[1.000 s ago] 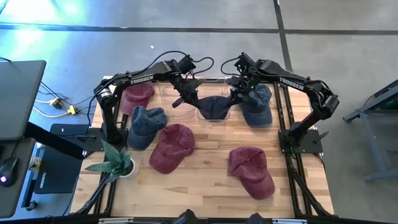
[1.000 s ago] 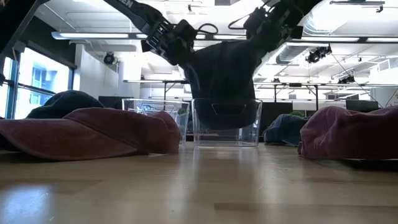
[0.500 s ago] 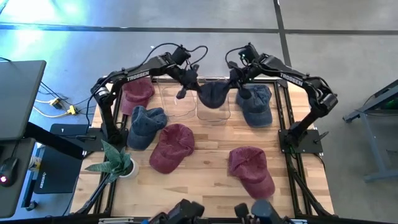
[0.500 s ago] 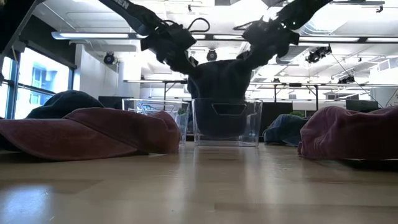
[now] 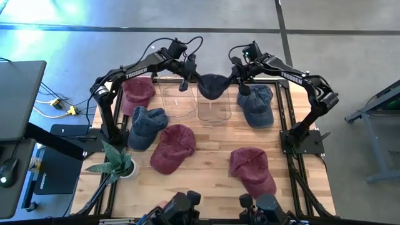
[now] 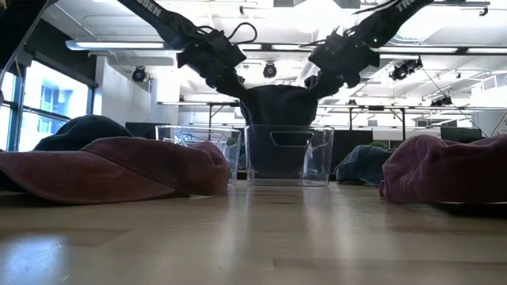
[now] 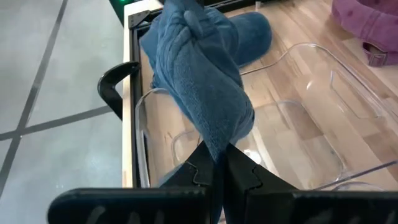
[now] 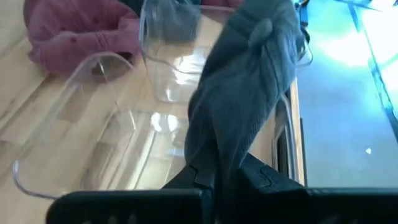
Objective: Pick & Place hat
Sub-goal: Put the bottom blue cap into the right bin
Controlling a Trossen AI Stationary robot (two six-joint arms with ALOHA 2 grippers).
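Hat, carried: dark blue hat point(image 5: 212, 85) hangs stretched between both claws, upper centre of the high view, above the far end of the clear bin point(image 5: 214, 110); low view shows its lower part sagging behind the bin's wall point(image 6: 288, 155), cannot tell if it touches the bottom
Left claw: left claw point(image 5: 185, 80) upper centre-left in the high view, fingers pressed together on the hat's edge; left wrist view shows blue cloth point(image 7: 200, 68) pinched between the two dark fingertips point(image 7: 202, 169)
Right claw: right claw point(image 5: 239, 77) upper centre-right in the high view, clamped on the hat's opposite edge; right wrist view shows the cloth point(image 8: 245, 81) rising from the closed fingers point(image 8: 205, 173)
Second bin: another clear bin point(image 5: 175, 100) just left of the first, side by side
Other hats, left: maroon hat point(image 5: 138, 94) at the counter's upper left; blue hat point(image 5: 146, 125) below it; maroon hat point(image 5: 174, 147) left of centre
Other hats, right: blue hat point(image 5: 259, 106) just right of the bins; maroon hat point(image 5: 253, 171) lower right
Counter: wooden counter point(image 5: 206, 175), light planks
Plant: small green plant point(image 5: 116, 161) at the counter's lower left edge
Off counter: dark monitor point(image 5: 19, 94) at far left of the high view
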